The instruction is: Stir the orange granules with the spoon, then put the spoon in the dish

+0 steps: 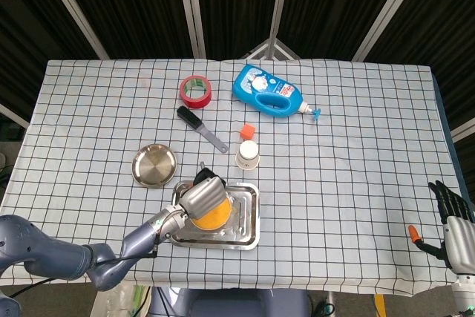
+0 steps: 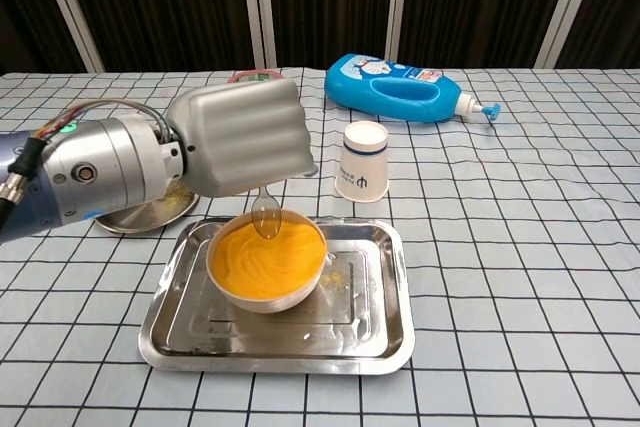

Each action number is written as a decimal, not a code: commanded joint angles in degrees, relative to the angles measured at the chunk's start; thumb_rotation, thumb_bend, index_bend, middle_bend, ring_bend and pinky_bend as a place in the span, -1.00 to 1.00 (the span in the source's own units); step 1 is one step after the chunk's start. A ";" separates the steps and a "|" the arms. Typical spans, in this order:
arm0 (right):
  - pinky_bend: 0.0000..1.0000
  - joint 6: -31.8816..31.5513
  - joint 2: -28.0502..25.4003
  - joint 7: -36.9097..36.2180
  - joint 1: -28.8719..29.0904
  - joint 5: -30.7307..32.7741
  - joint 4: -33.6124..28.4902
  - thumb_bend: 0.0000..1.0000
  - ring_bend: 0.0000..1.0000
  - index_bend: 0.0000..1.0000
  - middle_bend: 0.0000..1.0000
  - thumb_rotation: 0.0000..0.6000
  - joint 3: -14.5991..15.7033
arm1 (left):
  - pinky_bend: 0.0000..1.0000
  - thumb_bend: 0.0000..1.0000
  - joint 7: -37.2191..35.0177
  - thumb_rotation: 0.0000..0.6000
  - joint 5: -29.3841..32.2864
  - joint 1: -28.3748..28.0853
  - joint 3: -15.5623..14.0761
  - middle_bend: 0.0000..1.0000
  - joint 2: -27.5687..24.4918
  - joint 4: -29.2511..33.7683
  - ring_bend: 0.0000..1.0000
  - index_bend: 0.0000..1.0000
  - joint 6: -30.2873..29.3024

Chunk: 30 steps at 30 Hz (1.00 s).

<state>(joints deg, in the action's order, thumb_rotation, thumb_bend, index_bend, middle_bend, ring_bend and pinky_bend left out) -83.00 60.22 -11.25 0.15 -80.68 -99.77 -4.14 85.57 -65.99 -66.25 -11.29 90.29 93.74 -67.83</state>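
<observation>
- Nearest the robot: shallow rectangular steel tray on the checked tabletop, carrying the white bowl of orange granules; raised rim likely there to catch spills.
- Just above the bowl: silver left hand closed around the small clear spoon, handle's end sticking out past the fist's far side, scoop hanging almost straight down at the granule surface by the far rim. Touching or dipping in? Cannot tell.
- Down at the tabletop's near right edge: dark right hand, fingers apart, holding nothing, well clear.
- Beyond the tray on the left: round steel dish, just beside it, waiting for the spoon; short open path.
- Further back: white paper cup, near the tray's far edge, worth avoiding.
- Farthest: blue detergent bottle, well apart.
</observation>
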 commanded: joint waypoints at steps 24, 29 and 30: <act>-1.00 0.05 -0.08 0.04 -0.02 0.00 -0.21 -0.21 -1.00 -1.00 -1.00 1.00 0.05 | 1.00 0.25 4.15 1.00 -2.58 1.35 2.03 1.00 0.21 -0.82 1.00 0.62 6.74; -1.00 0.03 -0.09 -0.11 -0.04 0.11 -0.13 -0.21 -1.00 -1.00 -1.00 1.00 -0.01 | 1.00 0.25 2.79 1.00 -3.04 2.12 3.61 1.00 1.68 -0.20 1.00 0.62 6.56; -1.00 -0.01 -0.11 -0.12 -0.05 0.10 -0.12 -0.21 -1.00 -1.00 -1.00 1.00 -0.03 | 1.00 0.25 2.39 1.00 -3.17 2.30 3.94 1.00 1.89 -0.07 1.00 0.62 6.43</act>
<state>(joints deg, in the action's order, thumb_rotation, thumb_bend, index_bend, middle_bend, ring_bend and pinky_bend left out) -83.01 60.12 -11.37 0.10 -80.58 -99.89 -4.16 88.35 -68.99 -64.19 -7.71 91.89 93.47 -61.26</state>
